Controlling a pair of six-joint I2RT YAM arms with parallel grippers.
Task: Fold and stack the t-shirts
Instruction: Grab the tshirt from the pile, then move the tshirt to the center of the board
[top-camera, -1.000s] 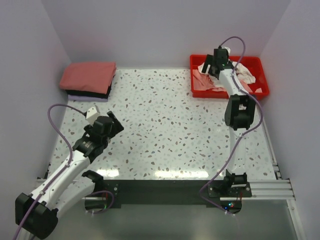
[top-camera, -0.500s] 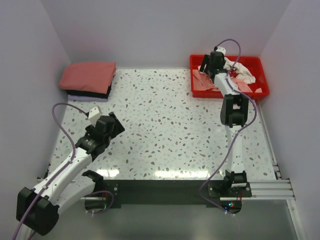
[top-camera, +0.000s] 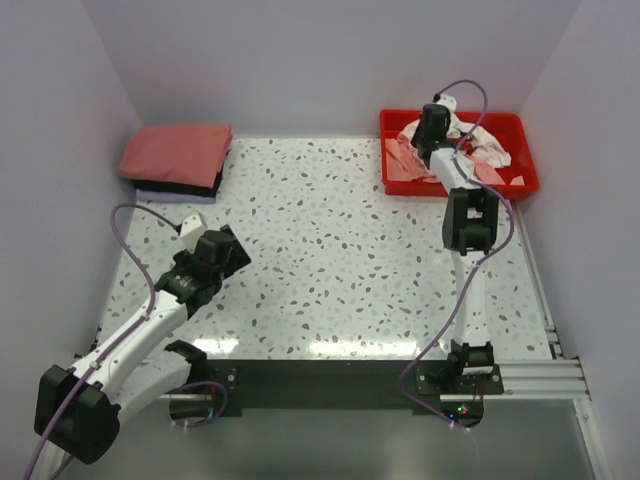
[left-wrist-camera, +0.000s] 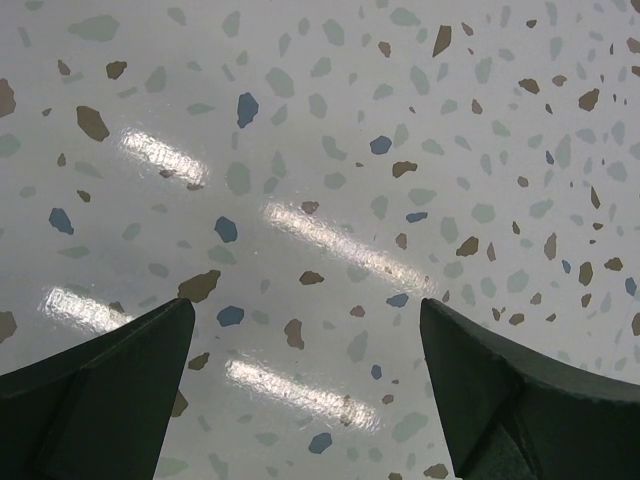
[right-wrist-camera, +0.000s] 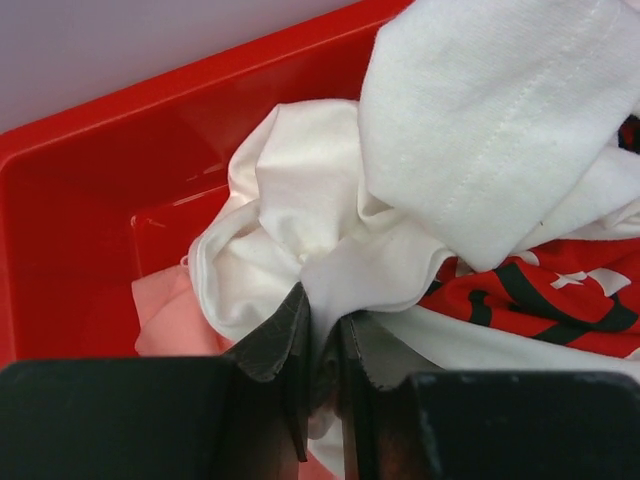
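Note:
A crumpled white t-shirt (right-wrist-camera: 330, 190) with a red print (right-wrist-camera: 540, 300) lies in the red tray (top-camera: 520, 135) at the back right, over a light pink t-shirt (right-wrist-camera: 165, 315). My right gripper (right-wrist-camera: 322, 320) is shut on a bunched fold of the white t-shirt inside the tray; in the top view the gripper (top-camera: 432, 128) sits over the tray's left half. A folded stack with a salmon-red t-shirt (top-camera: 178, 153) on top, black and lavender below, rests at the back left. My left gripper (left-wrist-camera: 305, 330) hangs open over bare tabletop; in the top view the gripper (top-camera: 222, 250) is at left.
The speckled table (top-camera: 330, 250) is walled on three sides. The red tray's rim (right-wrist-camera: 150, 95) stands just behind the white shirt. The right arm (top-camera: 470, 220) reaches along the table's right side.
My right gripper went from open to shut on the white t-shirt in the tray. The left arm stayed about where it was, still open.

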